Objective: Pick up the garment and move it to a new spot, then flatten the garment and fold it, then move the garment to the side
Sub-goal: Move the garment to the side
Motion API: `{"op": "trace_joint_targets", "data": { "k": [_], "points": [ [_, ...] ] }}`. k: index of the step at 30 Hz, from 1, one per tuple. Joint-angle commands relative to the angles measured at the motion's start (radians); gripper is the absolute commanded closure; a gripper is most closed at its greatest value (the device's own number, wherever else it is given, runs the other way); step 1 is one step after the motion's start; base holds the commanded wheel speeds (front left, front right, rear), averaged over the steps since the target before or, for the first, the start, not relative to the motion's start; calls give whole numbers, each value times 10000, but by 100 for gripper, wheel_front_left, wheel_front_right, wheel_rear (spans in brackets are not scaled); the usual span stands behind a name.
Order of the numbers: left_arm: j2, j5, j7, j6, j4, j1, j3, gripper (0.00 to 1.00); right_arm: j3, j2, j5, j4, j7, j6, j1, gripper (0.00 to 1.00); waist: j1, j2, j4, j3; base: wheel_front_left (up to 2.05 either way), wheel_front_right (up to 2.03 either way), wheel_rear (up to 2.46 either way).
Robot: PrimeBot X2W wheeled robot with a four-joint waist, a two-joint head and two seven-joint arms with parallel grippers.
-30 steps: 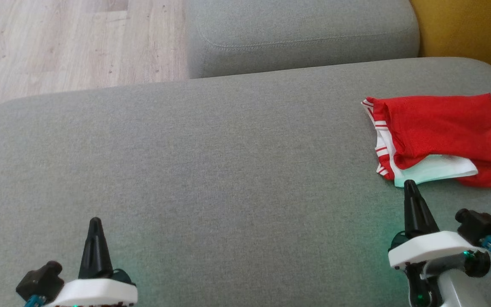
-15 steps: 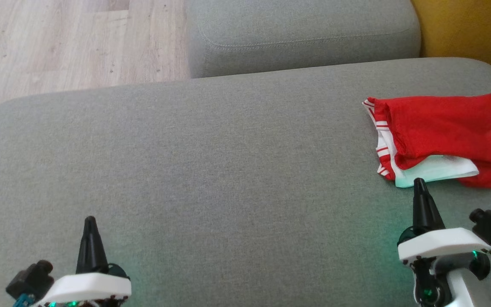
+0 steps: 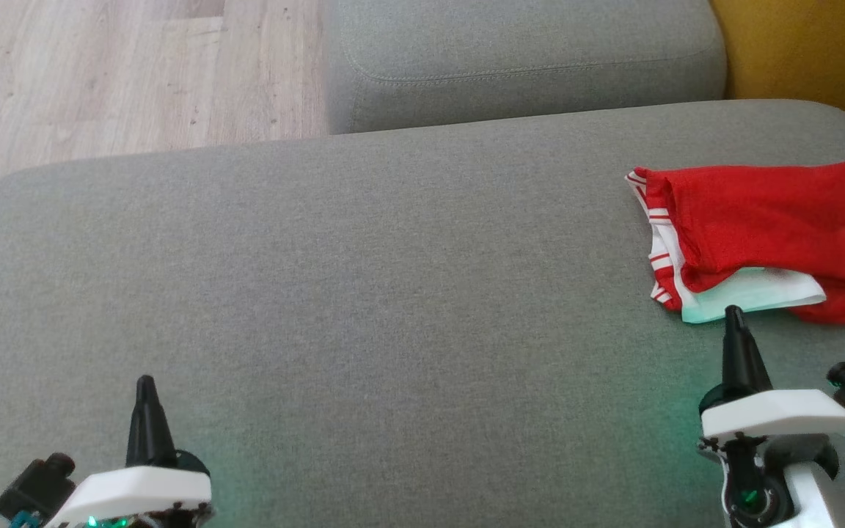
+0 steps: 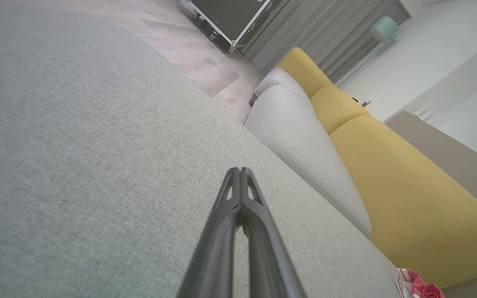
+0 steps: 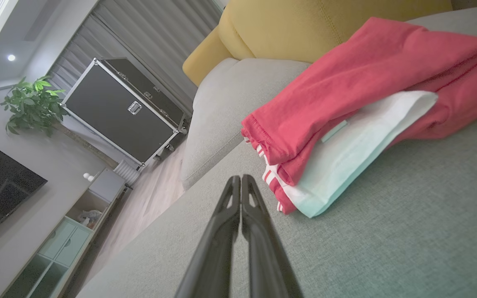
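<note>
I'm looking down on a broad grey sofa seat [image 3: 393, 293], with pale wood floor [image 3: 100, 73] beyond its far left and a yellow cushion [image 3: 804, 44] at the far right corner. The garment [image 3: 760, 220], red with a white layer and red-and-white striped trim, lies folded at the seat's right edge, resting flat on the fabric.

Since a second ago both arms have swung slightly outward. The left gripper [image 3: 145, 385] has slid toward the lower left corner of my head view, and the right gripper [image 3: 734, 314] has shifted right. The garment itself has barely changed place in the picture.

The left gripper hangs low over bare seat, well apart from the garment, fingers pressed together and holding nothing. The right gripper points at the garment's near white edge. In the head view its tip overlaps that edge, but the right wrist view shows the tips just beside the striped trim, not touching it. Its fingers are also pressed together, empty.
</note>
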Motion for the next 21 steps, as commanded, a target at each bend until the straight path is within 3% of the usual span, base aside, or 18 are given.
{"op": "trace_joint_targets", "data": {
  "k": [1, 21],
  "points": [
    [44, -234, 49, -76, -370, -560, 213, 100, 1, -33, 283, -412, 43, -4, -355, 100, 0, 0, 3, 1, 0, 0, 0],
    [58, -2297, 625, -123, -441, -710, 408, 100, -240, -38, 2548, -686, 621, -5, -302, 100, 0, 0, 47, 9, 0, 0, 0]
  ]
}}
